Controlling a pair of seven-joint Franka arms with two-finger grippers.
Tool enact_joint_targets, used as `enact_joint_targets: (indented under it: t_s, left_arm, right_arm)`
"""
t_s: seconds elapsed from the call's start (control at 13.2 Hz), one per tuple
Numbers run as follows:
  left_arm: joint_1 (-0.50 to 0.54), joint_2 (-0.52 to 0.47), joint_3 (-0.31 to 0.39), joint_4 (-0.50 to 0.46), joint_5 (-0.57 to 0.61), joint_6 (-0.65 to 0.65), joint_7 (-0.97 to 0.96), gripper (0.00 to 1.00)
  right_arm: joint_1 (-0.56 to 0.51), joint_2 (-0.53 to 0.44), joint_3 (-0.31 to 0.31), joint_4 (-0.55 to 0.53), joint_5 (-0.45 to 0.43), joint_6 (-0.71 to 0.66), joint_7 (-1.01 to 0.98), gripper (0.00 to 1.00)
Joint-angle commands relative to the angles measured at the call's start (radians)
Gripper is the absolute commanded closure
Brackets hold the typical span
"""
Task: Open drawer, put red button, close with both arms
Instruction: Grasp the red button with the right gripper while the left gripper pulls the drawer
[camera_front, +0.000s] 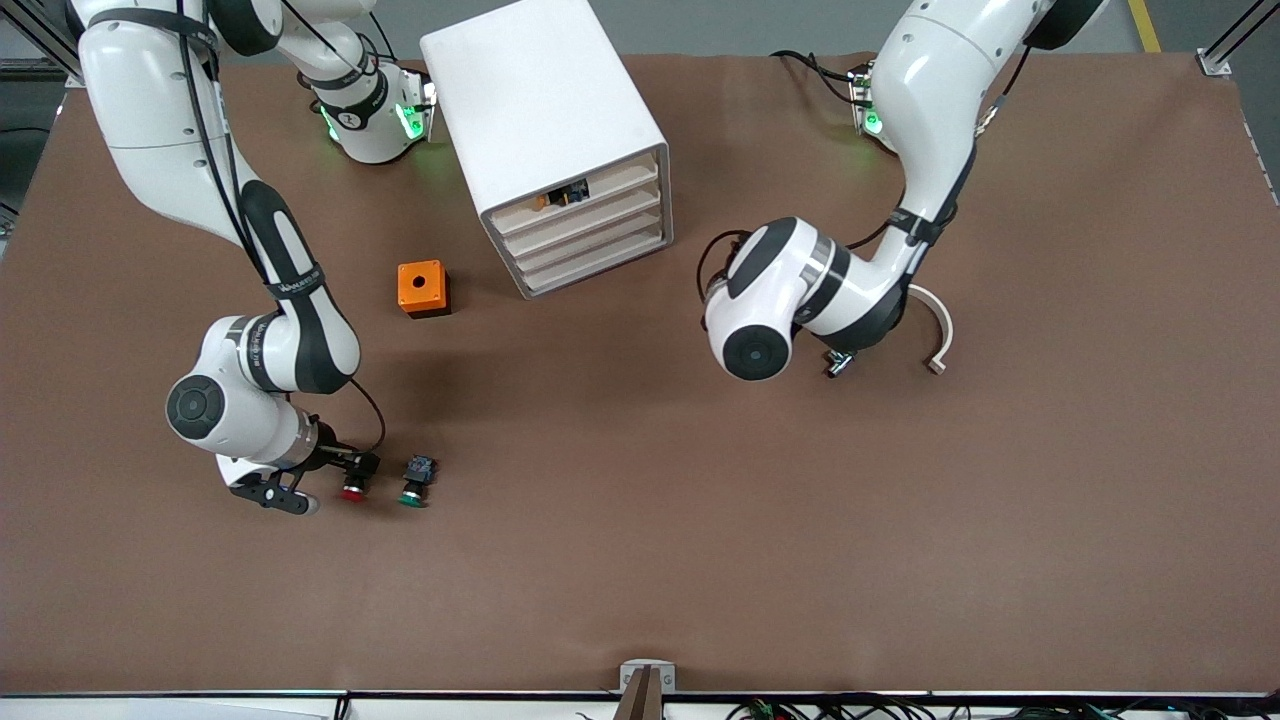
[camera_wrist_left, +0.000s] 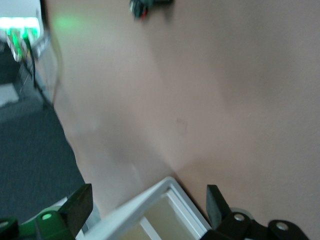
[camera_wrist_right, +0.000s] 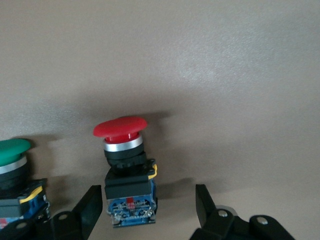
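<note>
The red button (camera_front: 353, 490) lies on its side on the table, cap toward the front camera. My right gripper (camera_front: 352, 476) is low at it. In the right wrist view the button's blue-and-black body (camera_wrist_right: 129, 197) sits between the open fingers (camera_wrist_right: 90, 207), which do not touch it; the right gripper (camera_wrist_right: 147, 210) is open. The white cabinet (camera_front: 545, 110) stands near the robots' bases. Its second drawer (camera_front: 592, 222) is shut. My left gripper (camera_front: 838, 362) hangs over bare table toward the left arm's end. In the left wrist view the left gripper (camera_wrist_left: 147, 207) is open and empty, with the cabinet's corner (camera_wrist_left: 155, 207) past it.
A green-capped button (camera_front: 414, 482) lies right beside the red one and shows in the right wrist view (camera_wrist_right: 12, 167). An orange box (camera_front: 423, 288) sits between the buttons and the cabinet. A curved beige piece (camera_front: 940, 335) lies by the left arm. The first drawer shows an orange part (camera_front: 545, 200).
</note>
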Motion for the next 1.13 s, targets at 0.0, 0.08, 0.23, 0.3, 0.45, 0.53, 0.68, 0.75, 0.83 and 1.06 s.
enact_joint_targets:
  t_s: [0.0,0.08,0.23,0.3,0.45,0.53,0.68,0.75,0.83,1.06]
  left_arm:
    - [-0.010,0.025,0.004,0.033,-0.114,-0.006,-0.088,0.00]
    - [-0.010,0.029,0.004,0.033,-0.168,-0.006,-0.110,0.01]
    - [-0.012,0.057,0.004,0.031,-0.298,-0.006,-0.164,0.03]
    - [-0.013,0.078,0.004,0.031,-0.352,-0.006,-0.202,0.05]
    - [-0.015,0.114,0.004,0.031,-0.436,-0.005,-0.304,0.07]
    - [-0.018,0.129,0.004,0.034,-0.470,-0.005,-0.370,0.10]
    - [-0.021,0.140,0.004,0.042,-0.510,0.015,-0.496,0.17]
    - [-0.022,0.146,0.004,0.043,-0.527,0.017,-0.538,0.20]
    - [-0.042,0.152,0.004,0.043,-0.541,0.017,-0.567,0.23]
    - [-0.062,0.161,0.004,0.043,-0.572,0.017,-0.612,0.29]
  right_arm:
    - [0.018,0.006,0.005,0.012,0.010,-0.009,0.042,0.50]
    - [0.024,0.006,0.005,0.012,0.010,-0.011,0.060,0.63]
    - [0.024,0.003,0.008,0.013,0.010,-0.009,0.062,0.88]
    - [0.024,0.000,0.013,0.013,0.010,-0.011,0.061,0.97]
    - [0.024,-0.052,0.013,0.023,0.008,-0.084,0.056,1.00]
    - [0.024,-0.096,0.013,0.030,0.007,-0.133,0.056,1.00]
    - [0.024,-0.179,0.013,0.040,0.007,-0.231,0.045,1.00]
    - [0.024,-0.218,0.013,0.050,0.005,-0.306,0.047,1.00]
    - [0.026,-0.250,0.011,0.069,0.005,-0.372,0.057,1.00]
    - [0.037,-0.348,0.014,0.084,0.005,-0.530,0.100,1.00]
